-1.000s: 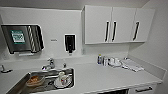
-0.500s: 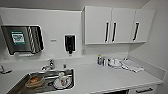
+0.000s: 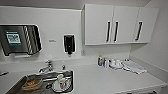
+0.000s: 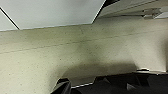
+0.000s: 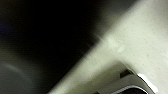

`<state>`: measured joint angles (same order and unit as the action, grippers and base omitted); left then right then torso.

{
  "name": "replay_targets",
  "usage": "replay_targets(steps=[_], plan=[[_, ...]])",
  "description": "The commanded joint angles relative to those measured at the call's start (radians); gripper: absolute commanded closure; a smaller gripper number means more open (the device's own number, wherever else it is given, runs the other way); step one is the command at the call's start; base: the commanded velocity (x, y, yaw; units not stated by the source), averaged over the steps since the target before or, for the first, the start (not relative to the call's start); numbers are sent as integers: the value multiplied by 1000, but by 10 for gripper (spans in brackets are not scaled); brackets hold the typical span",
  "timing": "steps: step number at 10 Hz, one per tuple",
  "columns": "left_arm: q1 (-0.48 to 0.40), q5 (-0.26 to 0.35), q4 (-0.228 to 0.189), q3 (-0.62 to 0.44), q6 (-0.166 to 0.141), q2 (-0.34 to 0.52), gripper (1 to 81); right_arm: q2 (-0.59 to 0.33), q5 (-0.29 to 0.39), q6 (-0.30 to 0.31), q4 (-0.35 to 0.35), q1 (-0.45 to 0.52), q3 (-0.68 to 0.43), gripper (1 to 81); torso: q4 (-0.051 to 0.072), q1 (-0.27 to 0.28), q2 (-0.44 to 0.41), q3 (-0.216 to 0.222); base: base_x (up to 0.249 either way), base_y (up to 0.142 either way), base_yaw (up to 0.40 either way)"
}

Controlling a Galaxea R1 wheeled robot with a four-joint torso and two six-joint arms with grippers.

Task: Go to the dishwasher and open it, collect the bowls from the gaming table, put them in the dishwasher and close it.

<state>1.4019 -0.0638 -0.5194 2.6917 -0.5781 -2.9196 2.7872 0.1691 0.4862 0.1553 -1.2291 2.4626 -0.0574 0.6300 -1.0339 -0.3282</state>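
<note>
Worktop [image 3: 105,77] ran white below three wall cabinets [image 3: 117,23]; sink [image 3: 67,73] at 7 o'clock held dishes, bottles [image 3: 100,60] at 4 o'clock. Pincer state could not be told; dishwasher's place neither.

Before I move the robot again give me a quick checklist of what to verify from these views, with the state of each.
1. Robot faces the kitchen counter: ok, it spans the head view.
2. Dishwasher located: cannot tell, no grey steel front is in sight.
3. Sink contents: not ok, dishes already sit in it, including a brownish bowl.
4. Right end of the counter: not ok, a small bottle and a folded cloth lie there.
5. Wall cabinets: ok, doors closed.
6. Gripper state, either arm: cannot tell.
</note>
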Motion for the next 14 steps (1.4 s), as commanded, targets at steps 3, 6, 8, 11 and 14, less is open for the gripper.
replay_targets(steps=[3,6,8,11,14], plan=[[-76,33,1,4,1,19,10,13,-28,26,33,207,-16,10,0,0,0,0,31,0,0],[-74,33,1,4,6,17,10,19,-42,28,39,234,-22,10,-1,-1,-1,0,0,0,0],[-68,33,2,4,7,19,10,24,-43,40,52,305,-73,10,-1,-1,-1,0,0,0,0],[-57,33,9,4,7,25,10,47,-31,42,76,403,-105,10,-1,-2,-1,0,0,0,0],[-54,33,9,4,6,26,10,68,-26,40,76,464,-107,10,-2,-2,-1,0,0,0,0]])
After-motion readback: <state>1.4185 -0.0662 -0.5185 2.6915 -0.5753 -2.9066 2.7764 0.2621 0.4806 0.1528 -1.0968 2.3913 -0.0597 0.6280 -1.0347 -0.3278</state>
